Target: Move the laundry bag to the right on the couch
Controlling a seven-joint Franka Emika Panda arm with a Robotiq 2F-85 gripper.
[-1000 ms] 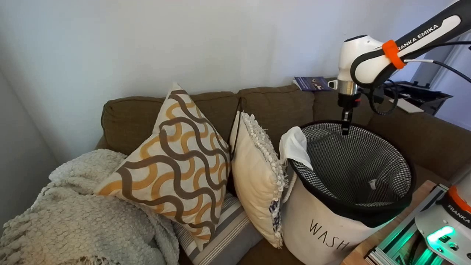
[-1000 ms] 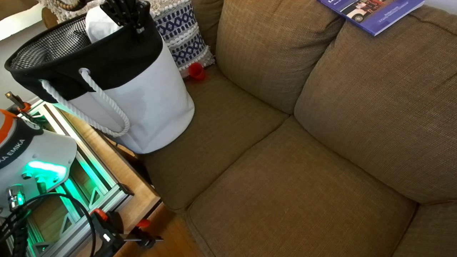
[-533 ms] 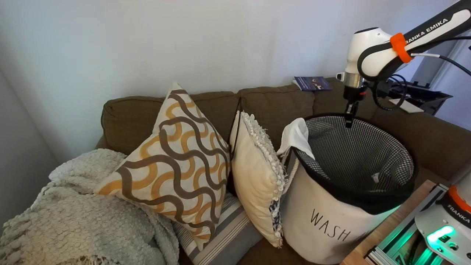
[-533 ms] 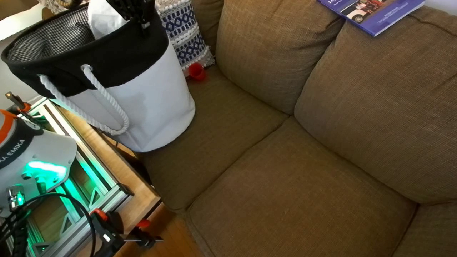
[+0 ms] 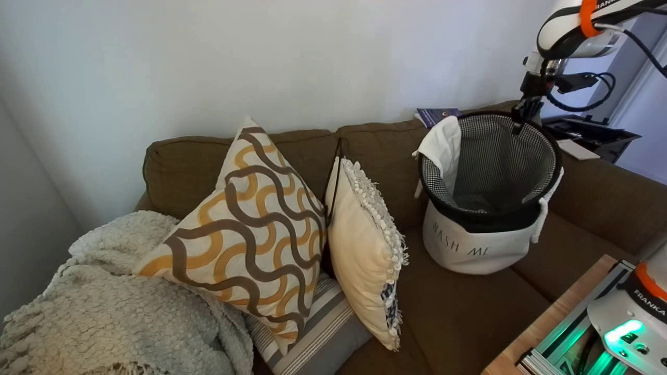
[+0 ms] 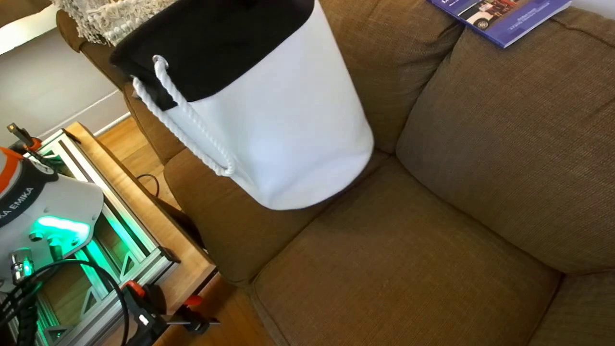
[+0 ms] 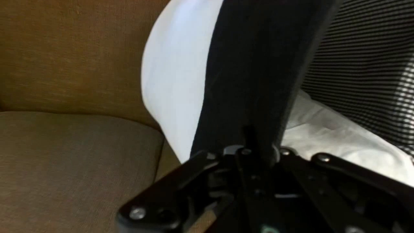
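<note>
The couch (image 6: 408,259) is wide and brown, and over its seat is the bag (image 6: 278,105), right of the cream pillow (image 5: 365,250) and apart from it in an exterior view. It looks lifted and tilted, though from here I can't be sure its base is clear. I'd judge the rightward move mostly done; settling the bag upright and letting go are left. The cloth (image 5: 443,143) drapes over the rim. The hand (image 5: 518,124) is closed on that same rim, its edge pinched tight.
</note>
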